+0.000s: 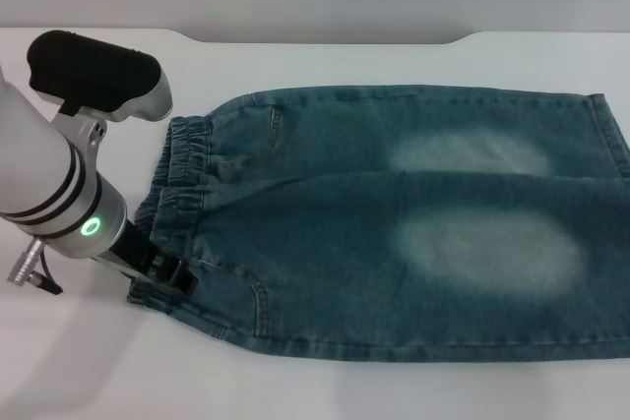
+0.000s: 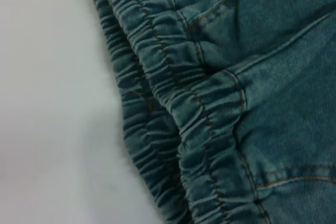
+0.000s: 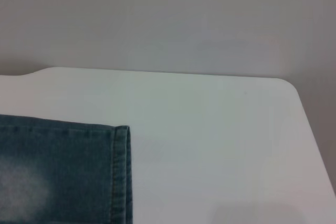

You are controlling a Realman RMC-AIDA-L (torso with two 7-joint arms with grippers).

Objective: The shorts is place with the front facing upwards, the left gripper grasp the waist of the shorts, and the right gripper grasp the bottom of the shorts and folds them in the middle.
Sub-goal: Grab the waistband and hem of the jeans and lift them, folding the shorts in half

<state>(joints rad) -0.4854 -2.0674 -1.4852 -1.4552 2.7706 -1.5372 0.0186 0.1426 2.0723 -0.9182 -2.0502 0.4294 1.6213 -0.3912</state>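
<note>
Nearest, at the left: the left gripper (image 1: 157,277), low on the white table (image 1: 325,390), black fingers pressed against the near end of the waist of the shorts (image 1: 177,179); open or closed could not be told, tips partly hidden by denim. Rightward: the shorts (image 1: 394,233), spread flat, front up, two pale patches along the legs. At the far right: the bottom of the shorts (image 3: 122,177), partly cut off in the head view, hem flat. Out of sight altogether: the right gripper.
</note>
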